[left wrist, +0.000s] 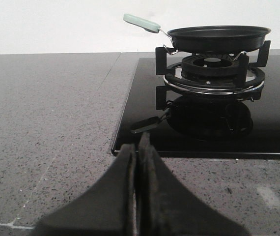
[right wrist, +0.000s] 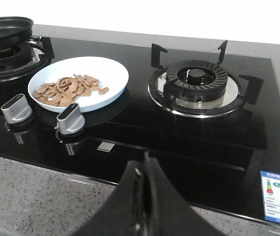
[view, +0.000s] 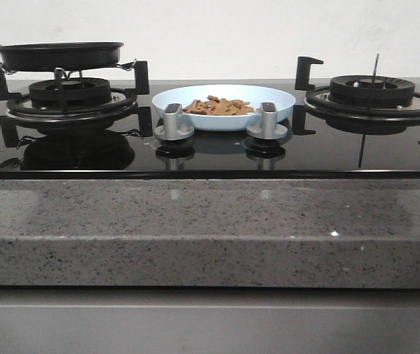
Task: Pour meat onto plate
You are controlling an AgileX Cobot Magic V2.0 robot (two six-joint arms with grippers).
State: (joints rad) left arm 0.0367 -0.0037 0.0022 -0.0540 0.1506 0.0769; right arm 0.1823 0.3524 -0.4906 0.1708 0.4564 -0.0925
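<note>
Left end effector [left wrist: 139,147] and right end effector [right wrist: 145,169] both sitting low over the speckled grey stone counter [left wrist: 46,123], fingers pressed together, gripping nothing. Tan meat pieces [right wrist: 66,89] lying on pale-blue round plate [right wrist: 108,73].

Black frying pan [view: 57,54] (pale-green handle) atop left burner [view: 70,92]; two silver knobs [view: 173,122].
</note>
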